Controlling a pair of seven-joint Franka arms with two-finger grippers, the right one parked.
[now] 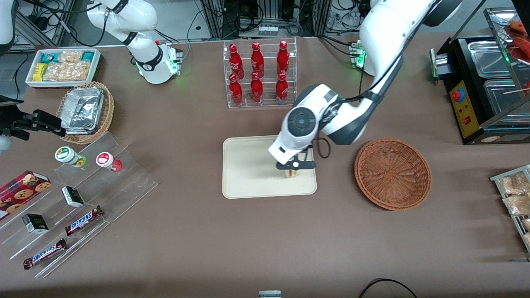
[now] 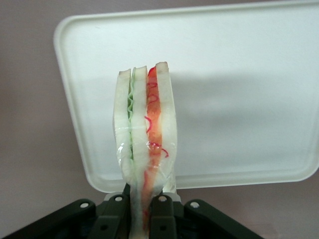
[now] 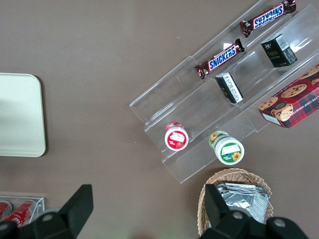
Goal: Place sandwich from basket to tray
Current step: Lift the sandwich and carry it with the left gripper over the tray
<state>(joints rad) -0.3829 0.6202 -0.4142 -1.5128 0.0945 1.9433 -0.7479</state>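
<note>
My left gripper (image 1: 292, 166) hangs over the cream tray (image 1: 248, 165), above the tray's end nearest the basket, shut on the sandwich (image 1: 291, 172). In the left wrist view the sandwich (image 2: 144, 134) stands on edge between my fingers (image 2: 162, 219), its red and green filling stripes facing the camera, with the tray (image 2: 239, 99) beneath it. Whether the sandwich touches the tray cannot be told. The reddish-brown wicker basket (image 1: 392, 173) sits beside the tray toward the working arm's end, with nothing in it.
A clear rack of red bottles (image 1: 258, 74) stands farther from the front camera than the tray. A tan basket with foil trays (image 1: 86, 111), a snack bin (image 1: 63, 66) and a clear stepped shelf (image 1: 83, 198) lie toward the parked arm's end. A black machine (image 1: 484, 82) stands at the working arm's end.
</note>
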